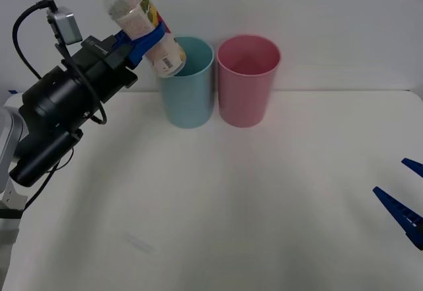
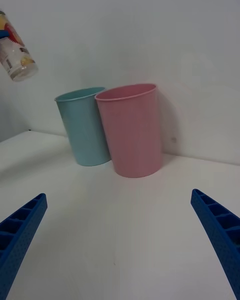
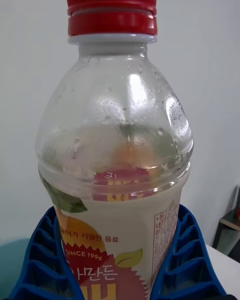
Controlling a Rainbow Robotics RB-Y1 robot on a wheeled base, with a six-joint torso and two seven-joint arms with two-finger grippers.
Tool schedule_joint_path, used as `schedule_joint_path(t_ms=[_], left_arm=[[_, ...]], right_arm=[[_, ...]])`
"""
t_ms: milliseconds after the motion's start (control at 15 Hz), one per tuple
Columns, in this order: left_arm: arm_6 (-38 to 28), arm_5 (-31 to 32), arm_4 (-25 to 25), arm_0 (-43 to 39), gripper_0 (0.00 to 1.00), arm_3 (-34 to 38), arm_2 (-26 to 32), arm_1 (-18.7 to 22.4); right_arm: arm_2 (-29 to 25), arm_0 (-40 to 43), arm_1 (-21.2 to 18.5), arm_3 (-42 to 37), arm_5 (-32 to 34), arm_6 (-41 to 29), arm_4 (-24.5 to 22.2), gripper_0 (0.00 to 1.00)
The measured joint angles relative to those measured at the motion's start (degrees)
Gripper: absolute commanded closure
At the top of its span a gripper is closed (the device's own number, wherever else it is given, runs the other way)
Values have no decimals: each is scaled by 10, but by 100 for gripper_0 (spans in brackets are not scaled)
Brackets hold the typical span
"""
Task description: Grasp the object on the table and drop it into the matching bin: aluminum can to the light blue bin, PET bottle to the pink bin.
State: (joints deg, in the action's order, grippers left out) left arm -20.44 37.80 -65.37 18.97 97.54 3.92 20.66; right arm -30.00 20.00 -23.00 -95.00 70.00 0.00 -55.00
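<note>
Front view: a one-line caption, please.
Left gripper holds the PET bottle tilted above the light blue bin, beside the pink bin.

Bins: the light blue bin (image 1: 189, 83) and the pink bin (image 1: 247, 79) stand side by side, touching or nearly so, at the upper centre of the front view, at the back of the table (image 1: 218, 218).
Bottle: the bottle (image 1: 140, 21) is held tilted above the table by the left gripper (image 1: 142, 43), upper left, its base over the light blue bin's left rim.
Right gripper: the right gripper (image 1: 404, 202) is at the lower right edge, well apart from both bins.
</note>
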Motion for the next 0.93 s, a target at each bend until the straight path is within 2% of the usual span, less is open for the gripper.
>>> schedule_joint_path(t_ms=[400, 667, 933], left_arm=[[16, -32, -1, 179, 100, -188, -67, -4], [38, -55, -51, 267, 100, -291, -76, -50], [116, -104, -102, 350, 100, -398, -76, -102]], right_arm=[[0, 0, 0, 0, 0, 0, 0, 0], [0, 0, 0, 0, 0, 0, 0, 0], [0, 0, 0, 0, 0, 0, 0, 0]])
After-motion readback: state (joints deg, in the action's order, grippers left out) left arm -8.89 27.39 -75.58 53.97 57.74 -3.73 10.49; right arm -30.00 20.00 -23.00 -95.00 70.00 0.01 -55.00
